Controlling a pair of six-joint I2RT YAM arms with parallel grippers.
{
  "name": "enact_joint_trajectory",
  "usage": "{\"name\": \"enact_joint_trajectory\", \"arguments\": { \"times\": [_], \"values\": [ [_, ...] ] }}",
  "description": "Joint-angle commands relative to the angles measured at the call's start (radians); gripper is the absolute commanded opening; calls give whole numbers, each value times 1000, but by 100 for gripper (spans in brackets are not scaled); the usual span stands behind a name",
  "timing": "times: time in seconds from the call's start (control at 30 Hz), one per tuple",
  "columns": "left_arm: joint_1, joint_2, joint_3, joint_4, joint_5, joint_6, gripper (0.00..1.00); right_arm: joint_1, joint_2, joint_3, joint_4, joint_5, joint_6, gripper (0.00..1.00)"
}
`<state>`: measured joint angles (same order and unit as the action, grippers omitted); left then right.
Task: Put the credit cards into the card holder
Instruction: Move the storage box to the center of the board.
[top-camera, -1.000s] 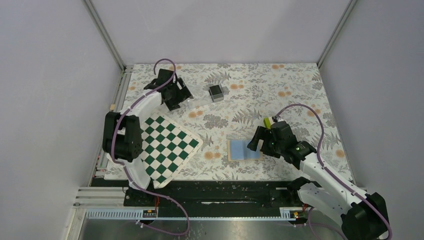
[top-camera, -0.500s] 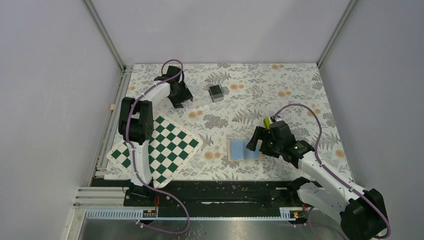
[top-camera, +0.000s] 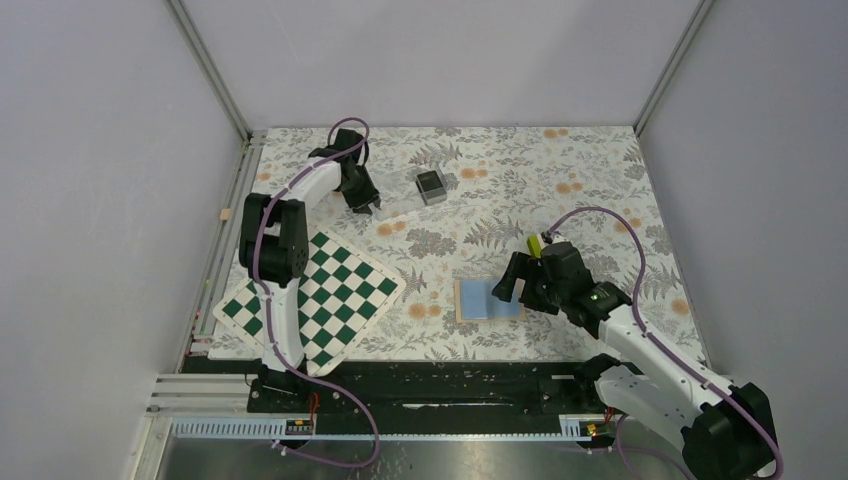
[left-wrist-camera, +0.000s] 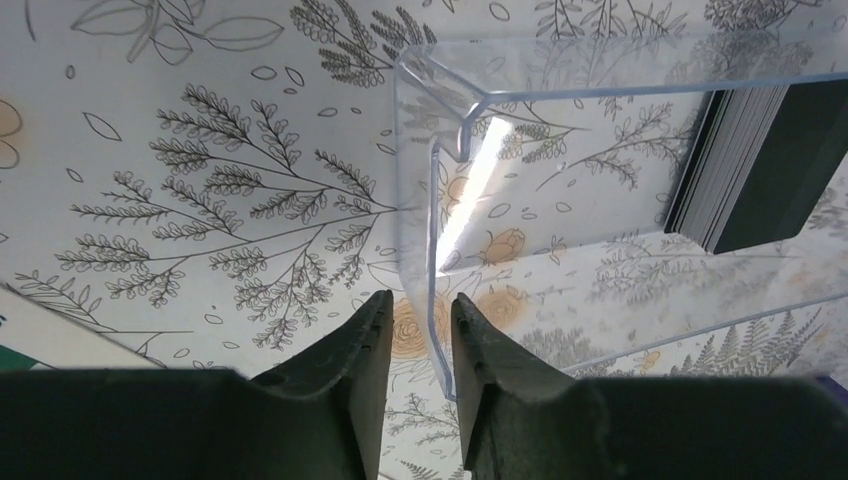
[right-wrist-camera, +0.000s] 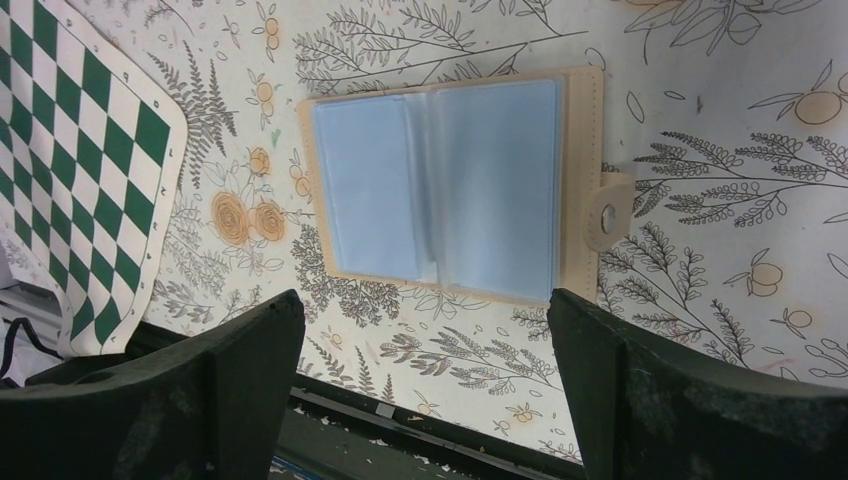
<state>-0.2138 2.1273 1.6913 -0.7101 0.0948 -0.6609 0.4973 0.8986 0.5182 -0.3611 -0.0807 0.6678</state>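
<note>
Toward the back of the table, a little left of centre, the credit cards (top-camera: 432, 185) stand on edge as one dark stack (left-wrist-camera: 760, 160) inside a clear plastic box (top-camera: 403, 211). None has been taken out, so by my reading the task has barely begun. The card holder (top-camera: 488, 300) lies well apart from them, near the right arm. It is opened flat, with its light blue pockets up (right-wrist-camera: 440, 180) and its clasp tab (right-wrist-camera: 608, 212) off one side. No card shows in any pocket, so every card has yet to be lifted, carried across and slid in.

The left gripper (left-wrist-camera: 420, 330) is at the empty end of the box (left-wrist-camera: 440, 250), away from the stack. Its fingers are drawn close together with the box's thin end wall between them. Whether they have actually pinched that wall I cannot tell. The right gripper (right-wrist-camera: 425, 300) hangs above the right part of the holder, spread wide and holding nothing.

For room, the flowered table cover (top-camera: 560, 170) between box and holder carries nothing, so a card has an unobstructed path across. The green-and-white chequered board (top-camera: 320, 295) lies beside the left arm's base, off that path. The box's clear walls hem the stack on its sides, so a card most likely has to come out upward. The holder's pocket mouths look narrow, which calls for a careful, flat entry.
</note>
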Motion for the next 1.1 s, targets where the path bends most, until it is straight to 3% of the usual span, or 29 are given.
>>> {"name": "enact_joint_trajectory", "arguments": {
  "times": [0.0,0.33,0.8,0.87,1.0,1.07],
  "values": [
    [3,-54,-39,-19,14,36,25,3,-37,21,5,-19,-21,98],
    [-58,-140,-111,-16,24,100,2,3,-33,92,-52,-11,-78,98],
    [-162,-348,-375,61,31,36,3,3,122,289,-124,-75,-120,99],
    [-162,-369,-396,70,26,33,7,3,160,317,-122,-96,-119,99],
    [-162,-414,-398,73,14,50,45,3,250,370,-103,-140,-114,97],
    [-164,-435,-384,71,13,64,55,3,294,396,-93,-162,-109,95]
  ]
}}
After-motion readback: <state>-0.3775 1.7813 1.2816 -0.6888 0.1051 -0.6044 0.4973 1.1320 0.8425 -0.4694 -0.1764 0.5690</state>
